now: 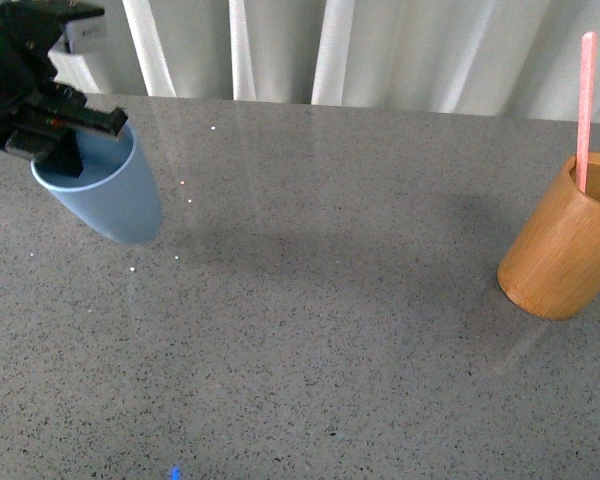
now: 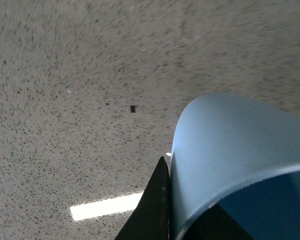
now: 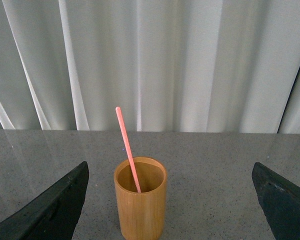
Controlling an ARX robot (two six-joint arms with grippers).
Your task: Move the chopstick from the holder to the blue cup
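One blue cup (image 1: 115,195) tilted, clamped in left end effector (image 1: 65,145) | right end effector (image 3: 169,195) wide apart, empty

Left gripper (image 1: 68,148) tight on blue cup (image 1: 118,205) rim; right gripper (image 3: 169,167) fingers (image 3: 55,210) wide apart.

holder (image 1: 560,255) cut by right edge, chopstick (image 1: 585,110) base hidden inside, blue cup (image 1: 125,200) rim seemingly part-covered

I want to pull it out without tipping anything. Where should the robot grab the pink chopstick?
Probably the upper part of the chopstick, pinched from the sides above the holder. It stands nearly upright, and only that part clears the rim.
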